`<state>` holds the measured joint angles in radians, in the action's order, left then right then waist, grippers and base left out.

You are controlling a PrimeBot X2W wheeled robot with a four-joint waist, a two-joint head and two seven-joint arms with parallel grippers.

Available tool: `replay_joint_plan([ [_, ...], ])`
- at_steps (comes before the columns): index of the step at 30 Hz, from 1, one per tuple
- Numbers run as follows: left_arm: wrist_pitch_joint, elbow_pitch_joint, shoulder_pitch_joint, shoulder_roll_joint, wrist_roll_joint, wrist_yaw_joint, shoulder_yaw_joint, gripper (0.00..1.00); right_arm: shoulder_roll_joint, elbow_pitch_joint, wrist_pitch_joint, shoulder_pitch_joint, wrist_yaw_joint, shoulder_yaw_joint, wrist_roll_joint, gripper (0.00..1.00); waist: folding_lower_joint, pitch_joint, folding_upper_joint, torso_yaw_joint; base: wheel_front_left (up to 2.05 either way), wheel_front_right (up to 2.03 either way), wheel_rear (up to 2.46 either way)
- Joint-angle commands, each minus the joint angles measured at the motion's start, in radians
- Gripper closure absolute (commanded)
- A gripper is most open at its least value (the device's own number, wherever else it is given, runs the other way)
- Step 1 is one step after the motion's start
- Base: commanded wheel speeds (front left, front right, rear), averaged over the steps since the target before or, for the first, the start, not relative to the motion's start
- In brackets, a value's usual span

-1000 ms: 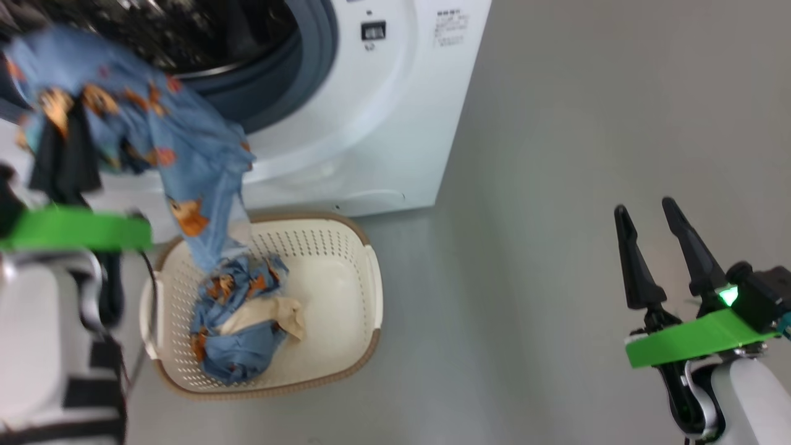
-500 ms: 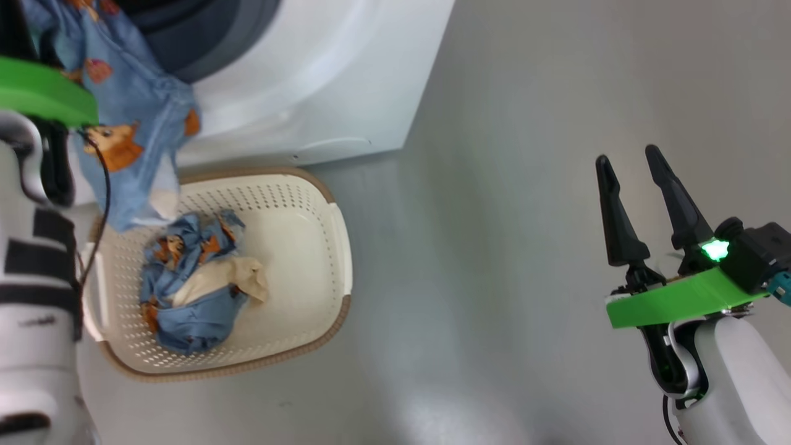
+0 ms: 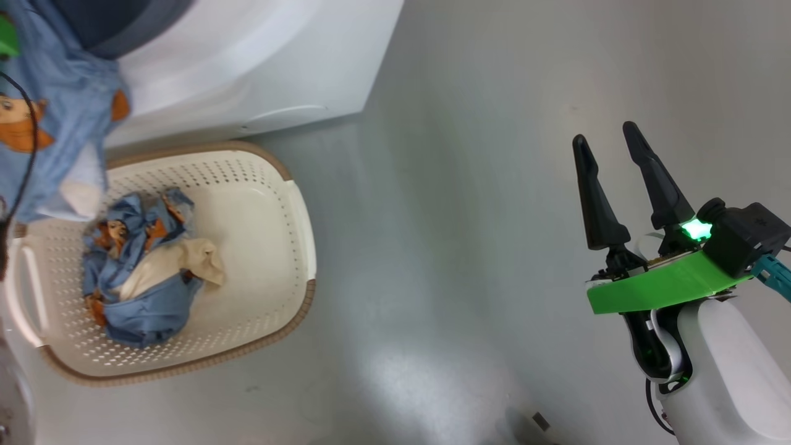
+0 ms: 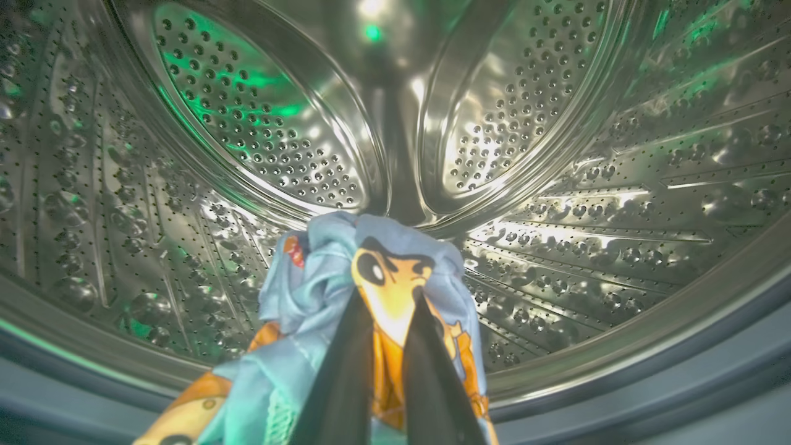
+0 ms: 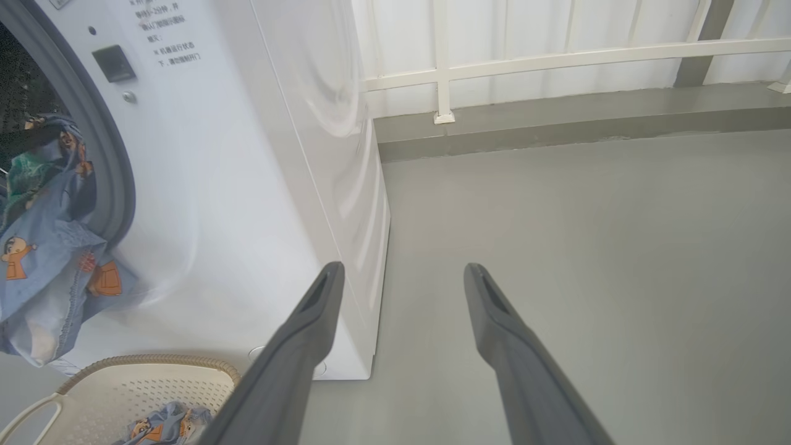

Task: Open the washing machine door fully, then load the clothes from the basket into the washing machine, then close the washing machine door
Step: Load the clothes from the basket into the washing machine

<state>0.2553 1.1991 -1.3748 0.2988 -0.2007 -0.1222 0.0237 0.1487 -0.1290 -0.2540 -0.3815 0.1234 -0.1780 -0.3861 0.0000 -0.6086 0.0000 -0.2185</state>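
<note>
In the head view, the basket [image 3: 306, 247] sits on the grey floor [image 3: 469, 247], just in front of the washing machine [image 3: 266, 62]. One bundle [image 3: 142, 290] of clothes lies in it. A garment [image 3: 62, 117] hangs from the machine's mouth at the far left, with its tail over the basket's far left corner. I cannot tell if the tail touches the rim. The right gripper [image 3: 604, 133] hovers well apart to the right, its jaws wide and empty.

In the left wrist view, the left gripper [image 4: 389, 296] is at the mouth of the drum [image 4: 247, 130]. Its jaws are pinched tight on a fold of the garment. The grey seal [image 4: 680, 389] runs along the near edge.

In the right wrist view, much of the garment drapes outside, over the seal and down the white front.

The step in hand looks like loading this first garment. To do it well, carry the pinched fold deep toward the far wall of the drum before letting go, so the hanging tail is dragged in over the seal. Letting go here would likely let the outside weight pull it back out. Then lower it toward the drum floor, open the jaws, and draw straight back so the fingers do not snag the cloth. The free right gripper could tuck in any leftover tail.
</note>
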Motion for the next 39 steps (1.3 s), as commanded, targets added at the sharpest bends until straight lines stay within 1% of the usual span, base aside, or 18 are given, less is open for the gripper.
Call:
replay_joint_plan([
  [1, 0.005, -0.006, -0.027, 0.055, 0.008, 0.002, -0.003, 1.0, 0.0, 0.025, -0.008, 0.005, 0.007, -0.019, -0.015, 0.0, 0.0, -0.023, 0.0, -0.021, 0.0, 0.0, 0.0],
  [5, 0.005, 0.014, -0.061, 0.072, 0.027, 0.01, -0.025, 1.0, -0.006, 0.028, -0.008, 0.007, 0.007, -0.024, -0.015, 0.0, 0.0, -0.038, 0.0, -0.032, 0.0, 0.0, 0.0],
  [7, 0.006, -0.006, -0.08, 0.079, 0.039, 0.019, -0.036, 1.0, -0.007, 0.029, -0.008, 0.007, 0.007, -0.027, -0.016, 0.0, 0.0, -0.046, 0.0, -0.037, 0.0, 0.0, 0.0],
  [11, 0.006, -0.149, -0.096, 0.094, 0.058, 0.054, -0.037, 1.0, -0.012, 0.034, -0.008, -0.001, 0.007, -0.03, -0.015, 0.0, 0.0, -0.068, 0.0, -0.043, 0.0, 0.0, 0.0],
  [13, 0.006, -0.233, -0.089, 0.099, 0.069, 0.062, -0.036, 1.0, -0.014, 0.036, -0.008, -0.007, 0.007, -0.031, -0.015, 0.0, 0.0, -0.077, 0.0, -0.046, 0.0, 0.0, 0.0],
  [14, 0.006, -0.233, -0.089, 0.099, 0.069, 0.062, -0.036, 1.0, -0.014, 0.036, -0.008, -0.007, 0.007, -0.031, -0.015, 0.0, 0.0, -0.077, 0.0, -0.046, 0.0, 0.0, 0.0],
  [19, 0.006, -0.433, -0.043, 0.101, 0.096, 0.077, -0.021, 1.0, -0.019, 0.042, -0.008, -0.018, 0.007, -0.034, -0.015, 0.0, 0.0, -0.097, 0.0, -0.048, 0.0, 0.0, 0.0],
  [21, 0.006, -0.49, -0.019, 0.099, 0.102, 0.085, -0.009, 1.0, -0.021, 0.045, -0.008, -0.022, 0.007, -0.035, -0.015, 0.0, 0.0, -0.103, 0.0, -0.048, 0.0, 0.0, 0.0],
  [22, 0.006, -0.49, -0.005, 0.096, 0.098, 0.085, 0.0, 0.89, -0.022, 0.046, -0.008, -0.023, 0.007, -0.036, -0.015, 0.0, 0.0, -0.104, 0.0, -0.047, 0.0, 0.0, 0.0],
  [23, 0.006, -0.468, 0.009, 0.093, 0.096, 0.083, 0.005, 0.62, -0.023, 0.045, -0.008, -0.023, 0.007, -0.038, -0.015, 0.0, 0.0, -0.103, 0.0, -0.046, 0.0, 0.0, 0.0],
  [24, 0.006, -0.448, 0.016, 0.093, 0.1, 0.08, 0.002, 0.0, -0.024, 0.045, -0.008, -0.022, 0.007, -0.04, -0.015, 0.0, 0.0, -0.103, 0.0, -0.044, 0.0, 0.0, 0.0],
  [29, 0.006, -0.388, 0.018, 0.089, 0.094, 0.078, 0.021, 0.0, -0.027, 0.043, -0.008, -0.022, 0.007, -0.045, -0.015, 0.0, 0.0, -0.102, 0.0, -0.037, 0.0, 0.0, 0.0],
  [39, 0.006, -0.385, 0.056, 0.066, 0.095, 0.068, 0.042, 0.0, -0.019, 0.039, -0.008, -0.033, 0.007, -0.051, -0.015, 0.0, 0.0, -0.089, 0.0, -0.021, 0.0, 0.0, 0.0],
])
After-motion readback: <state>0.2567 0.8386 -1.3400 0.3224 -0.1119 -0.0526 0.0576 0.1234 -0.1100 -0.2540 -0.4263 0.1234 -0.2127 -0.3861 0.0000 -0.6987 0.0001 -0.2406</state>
